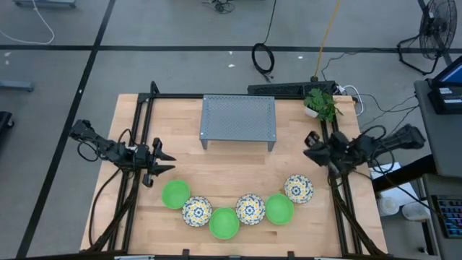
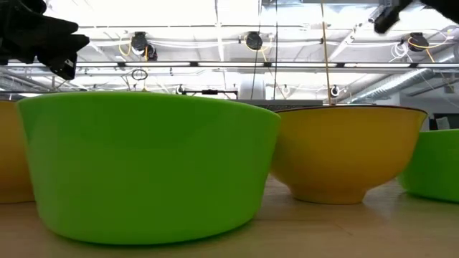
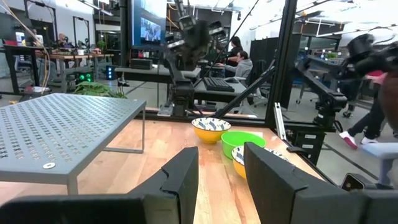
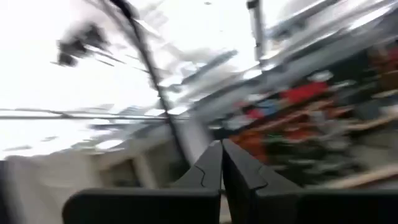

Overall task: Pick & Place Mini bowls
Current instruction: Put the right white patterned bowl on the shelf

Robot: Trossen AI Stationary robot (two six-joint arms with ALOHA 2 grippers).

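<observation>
Six mini bowls in an arc near the front edge, both arms high at the sides.

Left gripper [image 1: 163,163] partly open just beside the leftmost green bowl [image 1: 175,194]; then floral bowl [image 1: 196,211], untouched. Right gripper [image 4: 222,163] pinched shut, pointing up at the ceiling. Best dropping straight over one rim, pinching the wall only, clear of the touching neighbour.

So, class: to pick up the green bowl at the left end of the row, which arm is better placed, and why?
Probably the left. The left gripper is open just beside that green bowl, while the right gripper, shut, sits at the far end near the last floral bowl.
</observation>
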